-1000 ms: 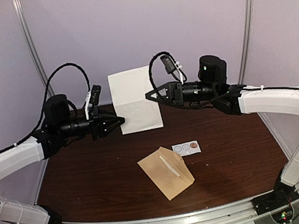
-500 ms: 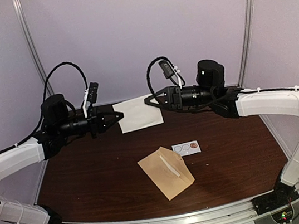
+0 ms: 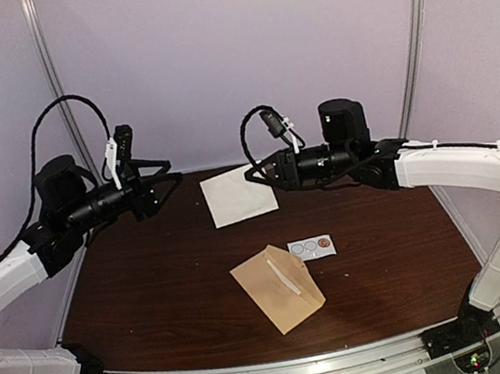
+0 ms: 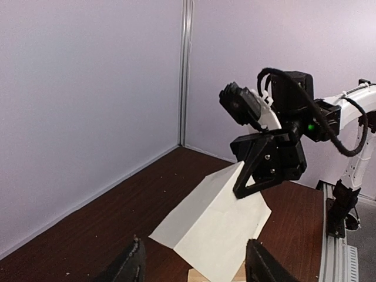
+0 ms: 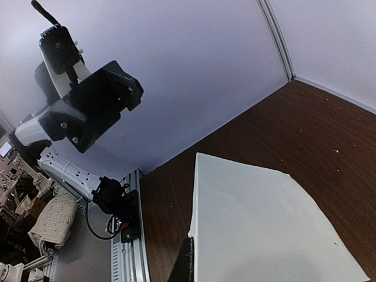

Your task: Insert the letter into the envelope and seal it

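I read: letter (image 3: pixel 238 195) plain white | envelope (image 3: pixel 277 288) tan kraft, pale strip by its flap | card (image 3: pixel 312 247) white, round stickers two pale and one brown | table (image 3: pixel 151 277) dark reddish-brown wood | walls (image 3: pixel 211 52) pale lilac | arm shells (image 3: pixel 454 166) white | left gripper (image 3: pixel 173 176), right gripper (image 3: pixel 250 170), cables (image 3: pixel 44 133) black.

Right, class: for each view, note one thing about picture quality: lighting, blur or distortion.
Top external: soft, even light; wall rails bow from the wide lens. Left wrist: letter sharp, own fingers dark and blurred. Right wrist: steeply tilted, no glare on the letter.
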Robot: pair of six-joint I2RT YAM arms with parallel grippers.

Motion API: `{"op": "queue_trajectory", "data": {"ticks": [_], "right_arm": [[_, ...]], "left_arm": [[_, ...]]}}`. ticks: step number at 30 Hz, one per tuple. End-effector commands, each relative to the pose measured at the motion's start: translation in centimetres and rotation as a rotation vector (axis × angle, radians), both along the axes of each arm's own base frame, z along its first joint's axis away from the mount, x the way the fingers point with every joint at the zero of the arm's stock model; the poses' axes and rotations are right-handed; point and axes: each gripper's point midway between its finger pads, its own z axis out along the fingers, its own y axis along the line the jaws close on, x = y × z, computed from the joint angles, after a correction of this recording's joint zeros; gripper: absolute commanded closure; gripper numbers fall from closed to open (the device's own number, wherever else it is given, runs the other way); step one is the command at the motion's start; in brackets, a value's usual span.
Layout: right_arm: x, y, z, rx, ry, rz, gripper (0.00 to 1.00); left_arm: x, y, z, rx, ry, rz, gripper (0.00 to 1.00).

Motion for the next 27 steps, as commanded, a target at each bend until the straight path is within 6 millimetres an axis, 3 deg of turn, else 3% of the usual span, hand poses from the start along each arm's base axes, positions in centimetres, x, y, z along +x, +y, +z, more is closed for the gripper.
{"op": "queue_trajectory", "data": {"ticks": [1,7,12,18,27], "right_arm": [[-0.4,-0.3,-0.1,-0.093,-0.046,-0.005,1.00],[-2.2,0.5,-1.1,-0.170,-0.047,0.089,1.00],[-3.7,1.0,-2.1,-0.228,-0.050,0.157,1.00],[-3.7,1.1,-3.3,-0.296,-0.047,0.170,1.00],[-4.6,1.8,-3.4,-0.306,-0.055,0.212,1.00]], "left_arm": [[0.4,0.8,0.7,0.033,-0.088,0.053,0.39],[-0.5,-3.0,-1.9,0.111,0.002,-0.137,0.39],[-1.7,-5.0,-3.4,0.153,0.030,-0.224,0.45],[-2.6,-6.0,-4.6,0.174,0.068,-0.296,0.54],[-3.0,-7.4,-6.5,0.205,0.122,-0.342,0.56]]}}
